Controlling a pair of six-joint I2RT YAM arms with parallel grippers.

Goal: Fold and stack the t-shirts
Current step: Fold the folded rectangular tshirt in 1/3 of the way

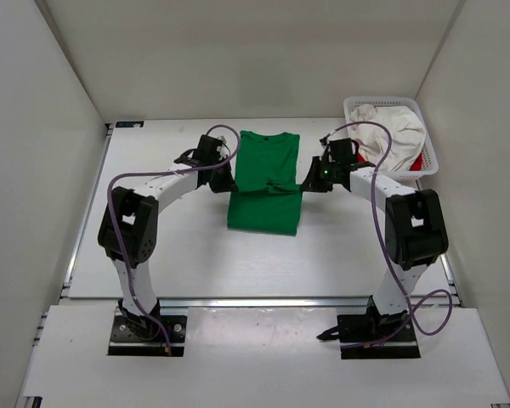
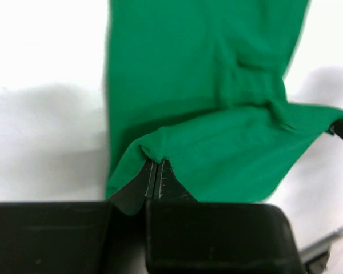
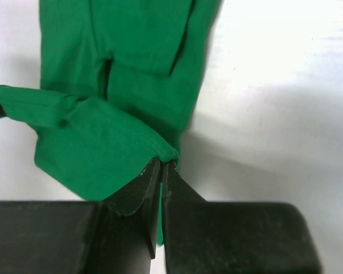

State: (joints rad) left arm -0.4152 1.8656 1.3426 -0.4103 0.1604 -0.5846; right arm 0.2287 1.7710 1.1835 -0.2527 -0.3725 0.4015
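The green t-shirt [image 1: 266, 170] lies in the middle of the table as a long strip with its collar toward the far wall. A band of it is lifted across the middle. My left gripper [image 1: 232, 182] is shut on the left end of that lifted fold [image 2: 155, 162]. My right gripper [image 1: 303, 185] is shut on the right end [image 3: 163, 162]. Green cloth [image 2: 217, 68] stretches between the two grippers and hangs over the flat part [image 3: 131, 51]. The white t-shirt [image 1: 398, 127] is bunched in the basket, and a bit of the red t-shirt [image 1: 419, 161] shows under it.
A white mesh basket [image 1: 382, 99] stands at the far right corner of the table. White walls enclose the table on the left, back and right. Both arm bases sit at the near edge.
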